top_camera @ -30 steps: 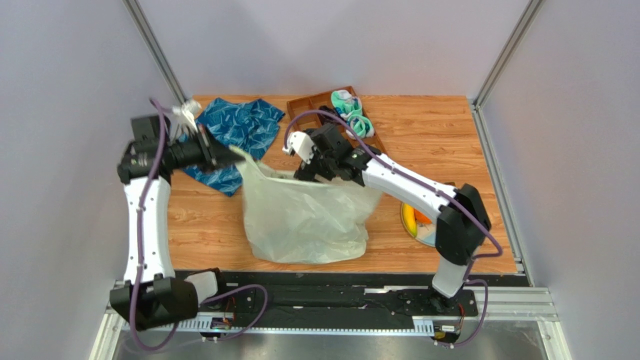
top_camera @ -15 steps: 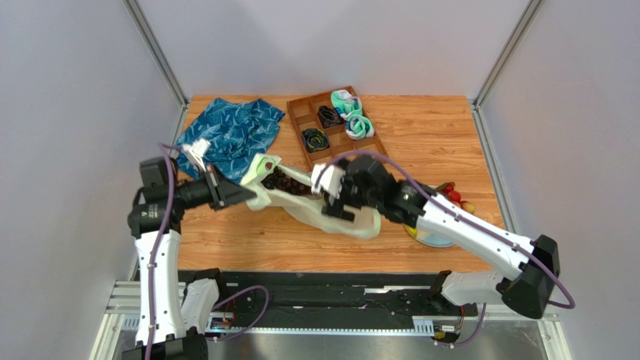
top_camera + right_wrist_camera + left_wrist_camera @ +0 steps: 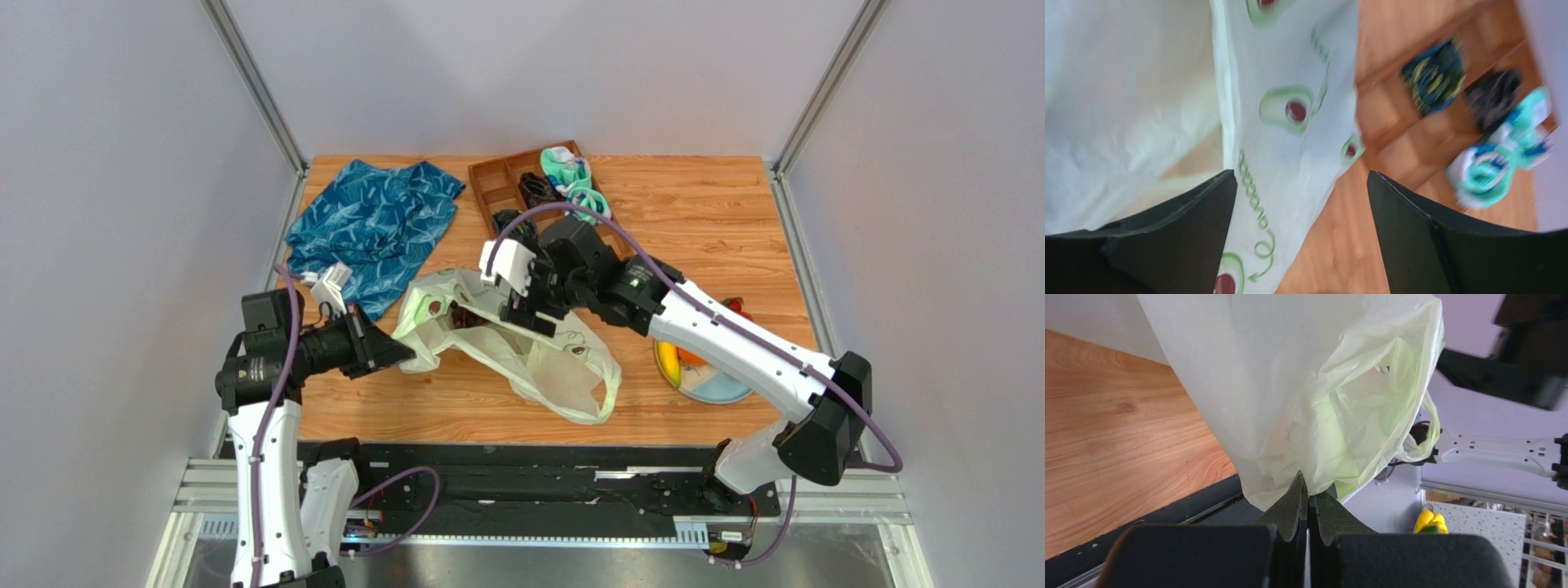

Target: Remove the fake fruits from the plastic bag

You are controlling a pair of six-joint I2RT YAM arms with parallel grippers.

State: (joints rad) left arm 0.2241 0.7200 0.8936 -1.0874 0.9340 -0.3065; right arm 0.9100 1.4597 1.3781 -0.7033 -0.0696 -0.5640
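Now the plastic bag (image 3: 546, 368) is clamped by the left gripper (image 3: 1309, 487); the right gripper (image 3: 1300, 177), spread and empty, should be steered into its mouth.

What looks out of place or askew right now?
The pale translucent plastic bag lies slumped and twisted on the wooden table, one edge pinched in the left gripper; the open right gripper straddles its printed edge. The blue patterned cloth sits crumpled far left. Nothing looks spilled.

The plastic bag (image 3: 1290, 153) bears green squiggles and avocado drawings.
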